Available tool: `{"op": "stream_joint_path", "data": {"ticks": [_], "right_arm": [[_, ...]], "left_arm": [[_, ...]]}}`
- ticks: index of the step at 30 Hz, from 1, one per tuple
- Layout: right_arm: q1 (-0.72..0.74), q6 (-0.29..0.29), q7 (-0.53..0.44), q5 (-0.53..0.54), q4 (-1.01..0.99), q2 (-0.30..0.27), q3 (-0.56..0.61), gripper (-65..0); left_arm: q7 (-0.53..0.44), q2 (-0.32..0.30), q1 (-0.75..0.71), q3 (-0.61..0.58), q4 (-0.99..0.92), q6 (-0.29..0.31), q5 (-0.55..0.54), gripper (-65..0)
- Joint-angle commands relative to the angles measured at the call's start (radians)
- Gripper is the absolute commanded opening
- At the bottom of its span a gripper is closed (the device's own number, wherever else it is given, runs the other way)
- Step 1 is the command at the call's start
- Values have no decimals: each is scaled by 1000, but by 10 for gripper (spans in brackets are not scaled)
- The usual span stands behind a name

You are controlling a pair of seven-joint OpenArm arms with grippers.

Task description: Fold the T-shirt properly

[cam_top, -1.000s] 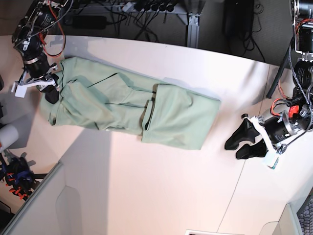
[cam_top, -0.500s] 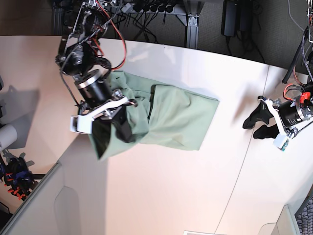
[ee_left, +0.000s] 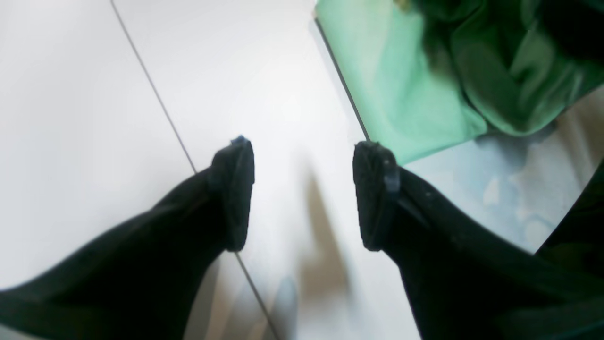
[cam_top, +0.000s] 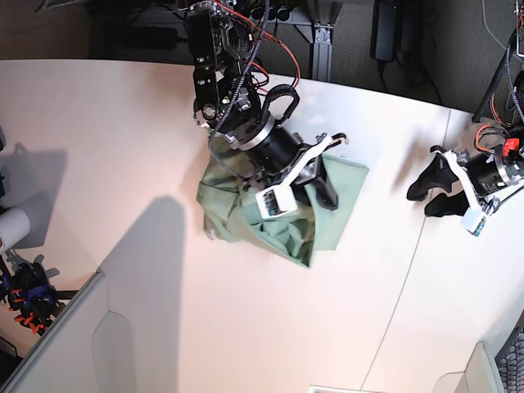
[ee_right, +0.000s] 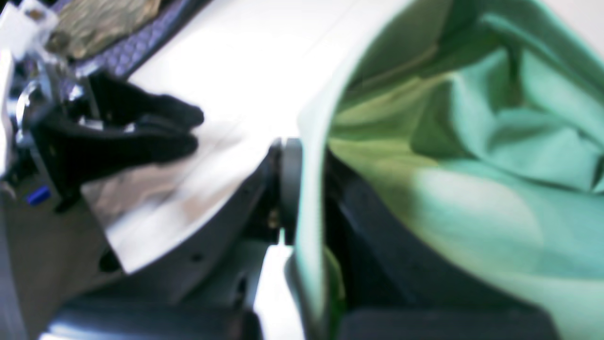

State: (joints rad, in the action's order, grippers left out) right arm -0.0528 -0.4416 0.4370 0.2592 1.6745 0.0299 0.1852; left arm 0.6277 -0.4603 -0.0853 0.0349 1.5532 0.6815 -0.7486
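So, left wrist view: the left gripper (ee_left: 302, 193) hung over bare table (ee_left: 85, 94) with its jaws spread wide and nothing between them. A corner of the T-shirt (ee_left: 410, 104) showed at upper right, apart from the fingertips (ee_left: 233, 189), no contact. A thin seam in the table ran under the left finger.

Right wrist view: blurry, but the right gripper (ee_right: 302, 189) was clamped on the T-shirt (ee_right: 495, 189). A fabric edge ran straight between the closed pads, and the rest of the cloth bunched off to the right in loose creases. The left gripper (ee_right: 184, 125) was visible far left, well apart and empty.

Base view: the right gripper (cam_top: 315, 184) sat over the T-shirt (cam_top: 282, 229) near the middle of the table (cam_top: 98, 123), holding a lifted layer above the part lying flat. The shirt read as a compact, rumpled bundle with the lower edge uneven. The left gripper (cam_top: 434, 190) was parked near the table's right edge, well clear of the cloth.

Progress, my read: mid-fold, lengthwise fold in hand but not laid down. Left to do: set the held layer flat, release, square the edges. Can't tell collar or button position from these views.
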Motion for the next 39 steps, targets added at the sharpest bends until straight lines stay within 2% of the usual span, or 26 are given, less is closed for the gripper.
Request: {"op": "stream_joint_path", "data": {"ticks": [1, 6, 8, 9, 12, 15, 17, 19, 20, 21, 22, 23, 24, 28, 31, 35, 39], "right_arm": [[14, -9, -52, 0, -1, 4, 15, -650], [14, -9, -153, -35, -65, 4, 50, -332], [17, -9, -156, -31, -65, 6, 50, -272], [24, -9, -156, -28, -64, 8, 50, -269], [43, -10, -156, 23, -40, 9, 50, -270], [56, -10, -156, 23, 42, 9, 45, -270], [69, -10, -156, -16, 102, 9, 26, -270], [89, -9, -155, -64, 141, 9, -13, -298], [102, -9, -155, -85, 146, 9, -40, -357], [116, -8, -153, -100, 145, 9, -69, -444], [129, -8, -151, -116, 140, 9, -101, -560], [140, -8, -151, -127, 132, 9, -135, -650], [151, -8, -146, -133, 121, 8, -170, -650], [220, -8, -142, -129, 40, -16, -297, -650], [301, -8, -143, -129, -84, -47, -348, -650], [401, -8, -148, -132, -300, -80, -336, -650], [475, -9, -148, -152, -489, -103, -262, -650]], "left_arm": [[-26, -14, 16, 7, 18, 17, -28, -285], [-26, -14, 16, 7, 18, 17, -34, -285], [-26, -14, 16, 7, 18, 17, -42, -285], [-26, -14, 17, 7, 19, 17, -50, -285], [-26, -14, 19, 7, 32, 17, -64, -286], [-26, -14, 18, 7, 80, 17, -63, -300], [-26, -13, 18, 6, 136, 17, -63, -370], [-26, -13, 18, -1, 207, 17, -63, -488], [-26, -13, 18, -11, 243, 17, -63, -538], [-26, -14, 19, -29, 275, 17, -58, -576], [-26, -13, 18, -52, 300, 17, -38, -608], [-36, -11, 19, -83, 315, 17, -2, -630], [-63, -4, 19, -118, 318, 17, 52, -649], [-161, 55, 22, -276, 310, 17, 290, -650], [-162, 115, 25, -387, 298, 17, 365, -650], [-206, 182, 27, -494, 216, 17, 468, -650], [-266, 232, 52, -516, 90, 17, 523, -650]]}}
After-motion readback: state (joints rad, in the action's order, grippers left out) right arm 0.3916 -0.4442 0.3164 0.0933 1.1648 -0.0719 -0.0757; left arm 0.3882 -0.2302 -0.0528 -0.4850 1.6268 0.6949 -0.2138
